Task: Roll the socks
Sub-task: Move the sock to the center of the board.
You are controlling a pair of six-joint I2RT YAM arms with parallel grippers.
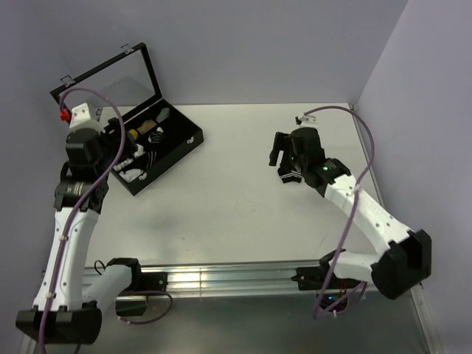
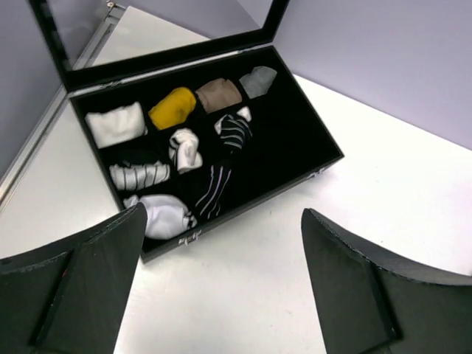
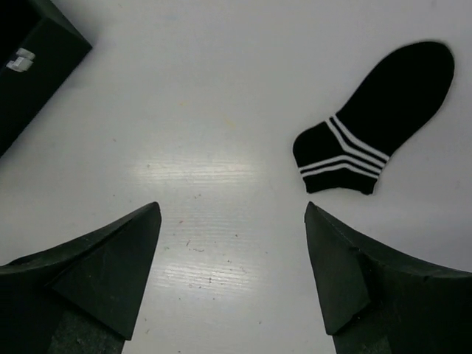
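The black sock (image 3: 376, 122) lies flat on the table (image 3: 221, 88), right of centre toward the far edge. It looks thin, limp and light, likely to slide if pushed, so its striped cuff seems the place to pinch. The right gripper (image 3: 232, 273) hangs near it, wide and empty; the left gripper (image 2: 221, 287), equally wide, faces the case (image 2: 287, 140) at the far left corner.

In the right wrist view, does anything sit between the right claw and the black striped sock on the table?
Nothing visible does. The sock lies flat on the table, ahead and to the right of the open right claw, with only bare surface between them. The black case is off to the far left, clear of that path.
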